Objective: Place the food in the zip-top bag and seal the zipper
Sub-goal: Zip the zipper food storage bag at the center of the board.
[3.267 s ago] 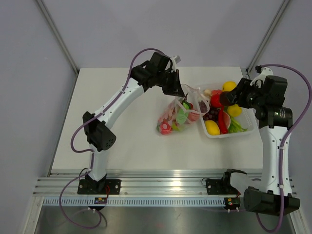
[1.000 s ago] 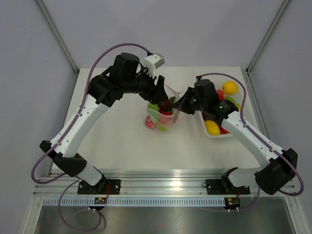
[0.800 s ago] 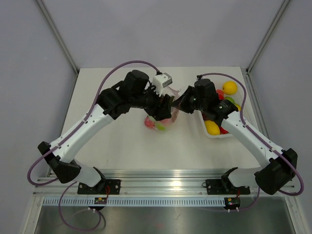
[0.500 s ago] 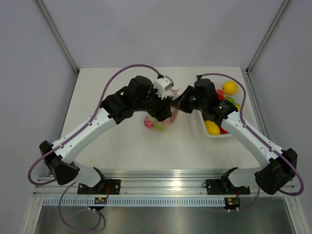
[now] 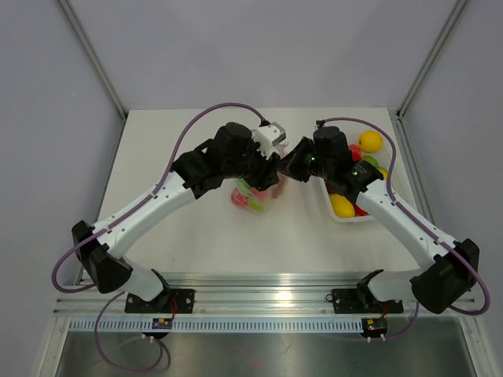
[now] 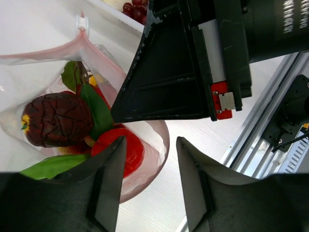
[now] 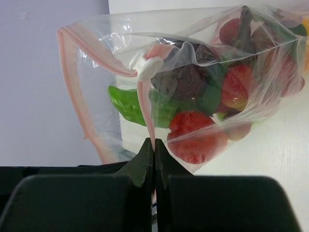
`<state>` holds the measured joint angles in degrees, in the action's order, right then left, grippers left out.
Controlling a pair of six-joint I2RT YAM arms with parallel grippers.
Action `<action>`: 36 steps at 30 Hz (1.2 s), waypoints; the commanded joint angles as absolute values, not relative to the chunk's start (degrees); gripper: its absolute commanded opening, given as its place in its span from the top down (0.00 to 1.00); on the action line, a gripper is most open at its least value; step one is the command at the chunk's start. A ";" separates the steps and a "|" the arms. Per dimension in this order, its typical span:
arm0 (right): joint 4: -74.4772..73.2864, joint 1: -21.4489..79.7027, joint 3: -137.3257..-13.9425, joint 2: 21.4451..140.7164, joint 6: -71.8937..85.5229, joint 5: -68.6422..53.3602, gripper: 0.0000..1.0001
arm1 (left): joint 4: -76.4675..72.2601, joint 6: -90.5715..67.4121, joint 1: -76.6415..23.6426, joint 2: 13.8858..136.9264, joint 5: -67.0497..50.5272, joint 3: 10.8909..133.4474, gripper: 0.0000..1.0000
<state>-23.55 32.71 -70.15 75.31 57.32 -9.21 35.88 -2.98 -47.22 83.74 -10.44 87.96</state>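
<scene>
The clear zip-top bag (image 5: 255,196) hangs over the table's middle, partly hidden by both arms. My right gripper (image 7: 154,145) is shut on its pink zipper (image 7: 146,113), just below the white slider (image 7: 147,67). Food fills the bag: a dark purple fruit (image 6: 58,120), a red piece (image 6: 120,151) and green leaves (image 6: 96,108). My left gripper (image 6: 149,179) is open beside the bag, close under the right gripper's black body (image 6: 183,72). The bag's rounded edge (image 6: 161,145) bulges into the gap by the left finger. More food, including a lemon (image 5: 371,140), lies in the tray.
The white tray (image 5: 350,221) stands at the right, under the right arm, with a yellow fruit (image 5: 342,206) near its front. Both wrists crowd together above the bag. The metal rail (image 5: 267,302) runs along the near edge.
My left gripper has swung right to meet the right gripper at the bag's mouth, and its jaws have opened partway. The right gripper has shut on the zipper.
</scene>
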 commanded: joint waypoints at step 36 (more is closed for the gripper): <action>2.26 18.11 -53.70 66.00 -9.67 -40.59 0.19 | 34.01 1.14 -37.27 72.77 -31.82 77.26 1.00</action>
<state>-9.21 19.99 -53.54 64.14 -6.96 -27.97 36.05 0.21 -37.41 75.05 -28.84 77.23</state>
